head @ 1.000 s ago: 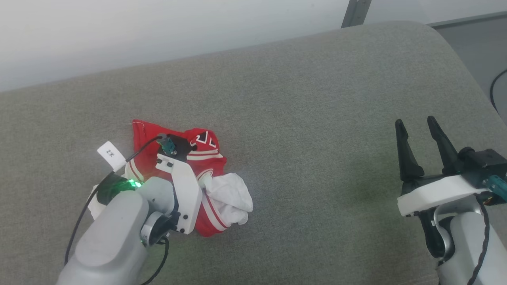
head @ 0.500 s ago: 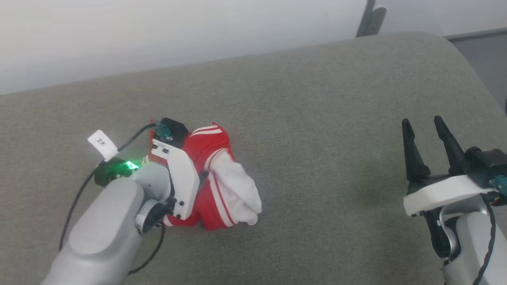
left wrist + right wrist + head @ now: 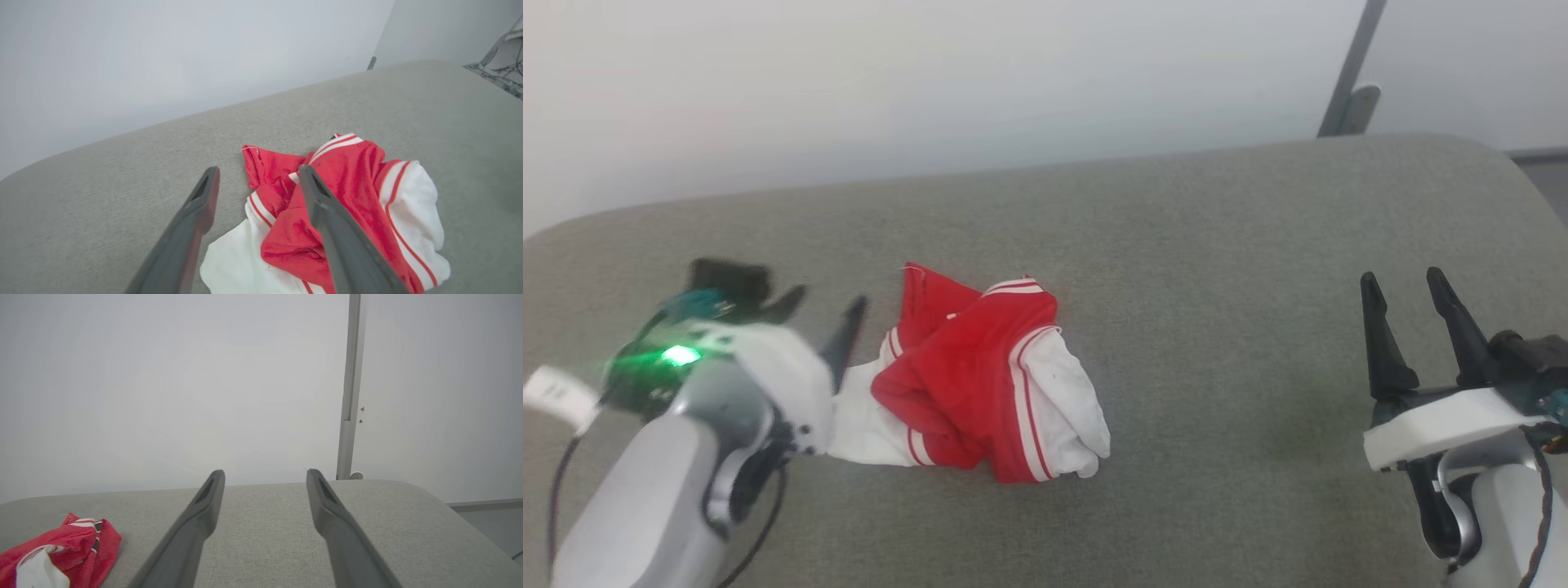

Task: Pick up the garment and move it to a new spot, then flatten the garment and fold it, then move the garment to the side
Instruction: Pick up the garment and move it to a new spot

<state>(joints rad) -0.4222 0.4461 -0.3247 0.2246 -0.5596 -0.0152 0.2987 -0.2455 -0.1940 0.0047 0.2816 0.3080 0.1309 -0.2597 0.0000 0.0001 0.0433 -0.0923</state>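
Note:
The garment, red with white sleeves and red-white striped trim, lies crumpled in a heap on the grey padded surface, left of centre. My left gripper stands open just left of the heap, lifted clear of it, nothing between its fingers. In the left wrist view the garment lies below and right of that open left gripper. My right gripper is open far to the right, over bare surface. From the right wrist view, the garment sits at the lower left, well away from the right gripper.
A pale wall runs behind the padded surface, with a grey upright post at the back right. The surface's rounded right corner drops to a dark floor.
My left gripper opened, let go of the garment and drew back to the left and up. The garment now lies loose in a heap. The head camera has shifted; the right gripper stays open.

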